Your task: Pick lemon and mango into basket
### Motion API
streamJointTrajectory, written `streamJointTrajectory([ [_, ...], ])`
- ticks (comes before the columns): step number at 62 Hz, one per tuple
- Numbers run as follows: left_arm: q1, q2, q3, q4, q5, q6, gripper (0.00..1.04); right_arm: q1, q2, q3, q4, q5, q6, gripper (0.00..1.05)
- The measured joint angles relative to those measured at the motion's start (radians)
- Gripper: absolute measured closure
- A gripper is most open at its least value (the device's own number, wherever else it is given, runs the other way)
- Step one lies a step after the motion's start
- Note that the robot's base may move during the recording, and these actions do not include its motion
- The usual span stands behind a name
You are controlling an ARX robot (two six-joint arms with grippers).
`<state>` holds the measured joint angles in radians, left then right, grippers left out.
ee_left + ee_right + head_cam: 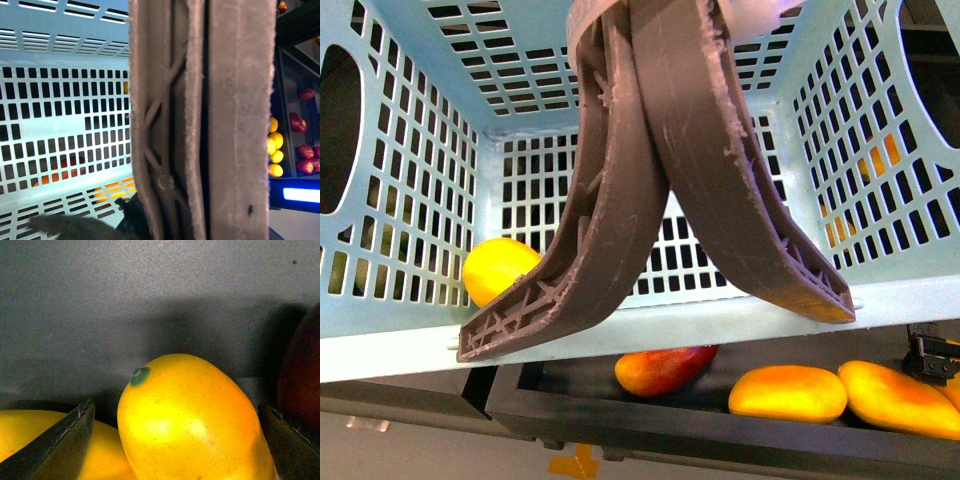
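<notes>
The turquoise basket (400, 200) hangs close in front of me, and its two brown handles (650, 180) meet at the top. My left gripper (165, 220) is shut on those handles (240, 125); only a dark finger (132, 217) of it shows. A yellow fruit (498, 268) that looks like the lemon lies inside the basket at its lower left. My right gripper (175, 450) is open, with a yellow mango (190, 425) between its black fingers (55, 445), down at the black tray (580, 395). Part of that gripper (930, 355) shows at the far right of the front view.
More mangoes lie in the tray below the basket: a red-orange one (665, 368) and two yellow ones (788, 393) (900, 398). In the left wrist view, shelves beside the basket hold yellow lemons (275, 150) and red fruits (300, 122).
</notes>
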<state>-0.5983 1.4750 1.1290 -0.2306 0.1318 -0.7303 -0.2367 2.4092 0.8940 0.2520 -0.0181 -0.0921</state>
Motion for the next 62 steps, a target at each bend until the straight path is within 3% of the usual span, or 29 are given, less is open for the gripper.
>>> streamJointTrajectory([
  [25, 0.000, 0.000, 0.000, 0.000, 0.000, 0.000, 0.91, -0.034, -0.008, -0.007, 0.002, 0.011, -0.030, 0.44],
  [38, 0.000, 0.000, 0.000, 0.000, -0.001, 0.000, 0.91, -0.068, -0.056, -0.044, 0.023, -0.026, -0.023, 0.46],
  [62, 0.000, 0.000, 0.000, 0.000, 0.000, 0.000, 0.91, -0.195, -0.560, -0.192, 0.061, -0.275, 0.126, 0.46],
])
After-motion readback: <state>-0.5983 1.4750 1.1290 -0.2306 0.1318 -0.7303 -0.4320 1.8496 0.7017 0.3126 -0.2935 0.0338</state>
